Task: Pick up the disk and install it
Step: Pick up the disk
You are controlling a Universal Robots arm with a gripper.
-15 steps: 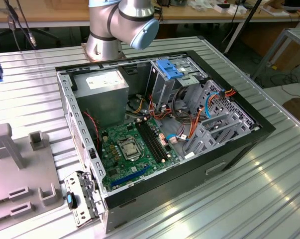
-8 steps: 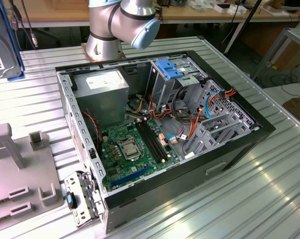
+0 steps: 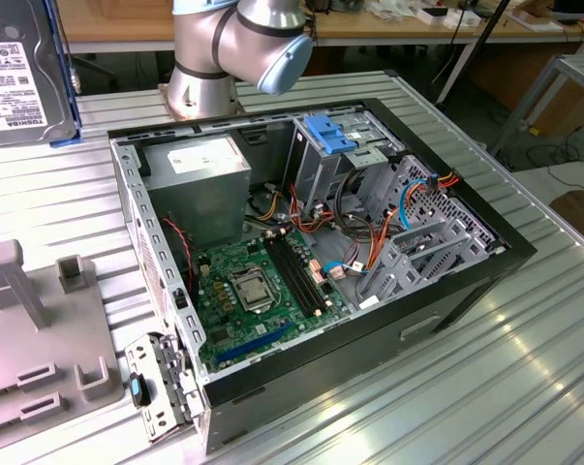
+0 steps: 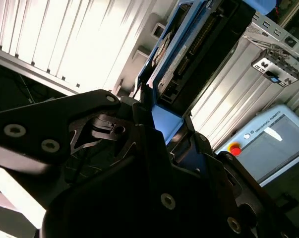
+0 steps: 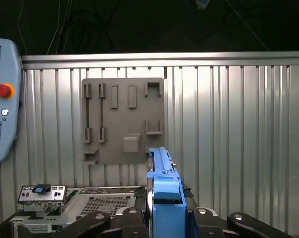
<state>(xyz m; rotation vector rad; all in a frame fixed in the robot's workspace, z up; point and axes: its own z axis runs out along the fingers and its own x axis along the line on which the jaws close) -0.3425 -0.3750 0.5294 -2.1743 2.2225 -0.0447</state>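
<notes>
The gripper [image 5: 164, 218] has its black fingers [image 4: 139, 119] clamped on the disk [image 5: 161, 168] from either flank, and the blue carrier stands edge-on between them. The disk's long axis runs straight out from the jaws toward the grey fixture plate [image 5: 122, 119]. In the exterior view the disk [image 3: 20, 68] sits at the upper left corner, outside the computer case [image 3: 446, 291], its flat face turned to the camera. That face carries a white label with lines of print. The case lies open on top — motherboard [image 3: 258, 286] low inside, and a drive bay with a light-blue latch [image 3: 335, 131] near the far wall beside the robot arm [image 3: 233, 48]. The ribbed metal table [image 3: 524, 387] runs wide past the case rim on the exterior view's right. The teach pendant [image 5: 0, 99], with its red button, lies flat beside the fixture plate — a strip of lettering runs along its edge.
</notes>
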